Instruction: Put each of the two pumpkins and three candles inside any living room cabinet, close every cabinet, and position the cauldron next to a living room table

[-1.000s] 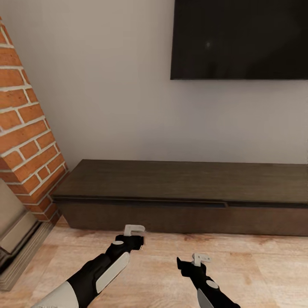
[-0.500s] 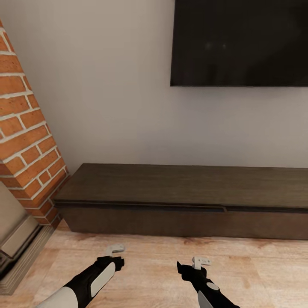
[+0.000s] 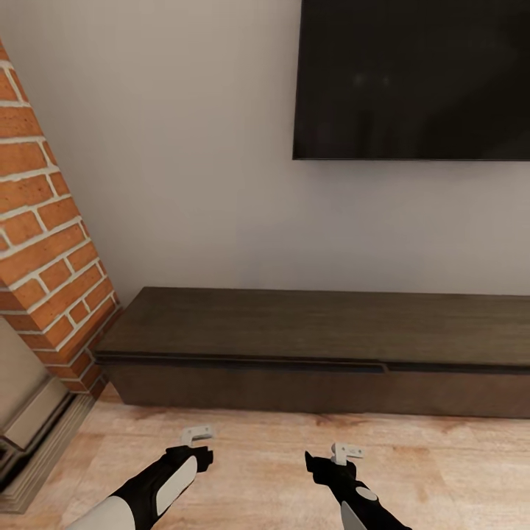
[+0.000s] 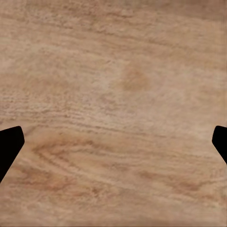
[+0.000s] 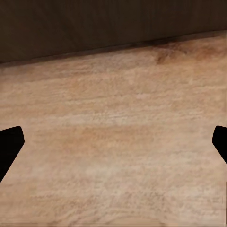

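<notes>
A: The cabinet [image 3: 324,346], a long, low dark-brown wooden TV unit, stands against the pale wall under a black flat screen [image 3: 412,77], drawer fronts flush and shut.

B: And what's beside it?

A: A red brick chimney breast [image 3: 44,243] at its left end, with light wooden plank floor [image 3: 265,471] in front.

B: Where are the arms?

A: Both are held low over the floor, short of the unit. The left gripper [image 3: 197,434] has its dark fingertips [image 4: 9,144] spread wide, nothing between them but floorboards.

B: The right one?

A: The right gripper [image 3: 346,451] is likewise spread, fingertips [image 5: 9,142] far apart, facing the floor and the unit's dark base [image 5: 109,23].
</notes>
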